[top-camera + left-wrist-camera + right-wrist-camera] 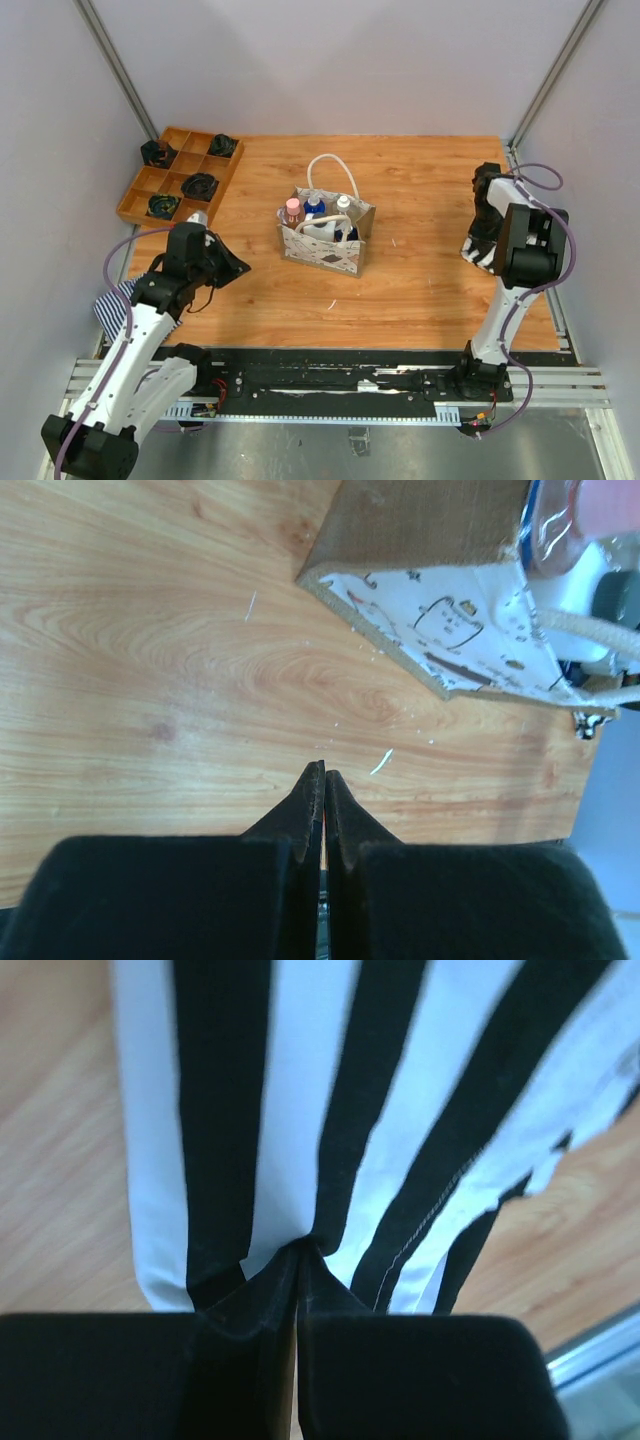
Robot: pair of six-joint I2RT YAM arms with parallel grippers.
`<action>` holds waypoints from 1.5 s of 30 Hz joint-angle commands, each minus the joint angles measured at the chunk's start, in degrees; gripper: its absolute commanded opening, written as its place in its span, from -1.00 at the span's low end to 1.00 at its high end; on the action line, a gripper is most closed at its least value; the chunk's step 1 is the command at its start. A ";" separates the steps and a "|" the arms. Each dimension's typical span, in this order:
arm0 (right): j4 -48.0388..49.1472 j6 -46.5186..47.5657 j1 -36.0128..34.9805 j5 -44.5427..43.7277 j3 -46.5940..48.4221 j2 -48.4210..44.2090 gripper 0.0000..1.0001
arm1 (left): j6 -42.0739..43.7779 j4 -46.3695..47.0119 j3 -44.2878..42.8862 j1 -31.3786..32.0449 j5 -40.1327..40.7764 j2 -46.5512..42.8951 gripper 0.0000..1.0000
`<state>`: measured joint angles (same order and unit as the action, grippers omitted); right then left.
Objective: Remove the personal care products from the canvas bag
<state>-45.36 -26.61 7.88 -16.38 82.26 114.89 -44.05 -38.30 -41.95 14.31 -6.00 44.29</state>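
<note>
On the wooden table (420, 285), the canvas bag (325, 250) holds the personal care products (315, 207) upright at 3 o'clock from the nearer left gripper (323, 772), closed and empty, while the right gripper (298, 1250), also closed, is over a striped cloth (300, 1110).

One canvas bag (325, 250) is counted at the middle of the table (430, 290), two rope handles (330, 165) on it. Inside are made out one pink-capped bottle (293, 210), one blue-capped bottle (314, 203), one white-capped bottle (343, 205) and one white-bodied bottle (320, 230), four at least in all. One wooden tray (147, 182) is seen at the far left corner, four black objects (200, 185) with it. Two striped cloths are counted: a blue-striped cloth (108, 300) at the left edge, a black-striped cloth (478, 252) at the right edge.
</note>
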 commanded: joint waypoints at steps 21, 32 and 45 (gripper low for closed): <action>-2.76 13.88 -42.97 13.87 34.19 -6.35 0.12 | 4.56 -1.33 1.65 0.54 -5.47 -5.38 -0.29; -5.78 12.40 -48.62 6.68 33.95 -0.87 0.16 | 5.29 -2.23 2.08 0.54 -5.40 -6.70 -0.03; -2.79 10.18 -49.36 1.99 22.72 -5.48 -0.06 | 4.59 -0.20 3.78 0.52 -5.91 -5.61 -0.02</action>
<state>-49.52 -16.25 -40.73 -12.69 105.80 110.24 -39.66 -40.36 -39.22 14.39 -10.52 38.28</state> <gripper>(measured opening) 0.549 0.488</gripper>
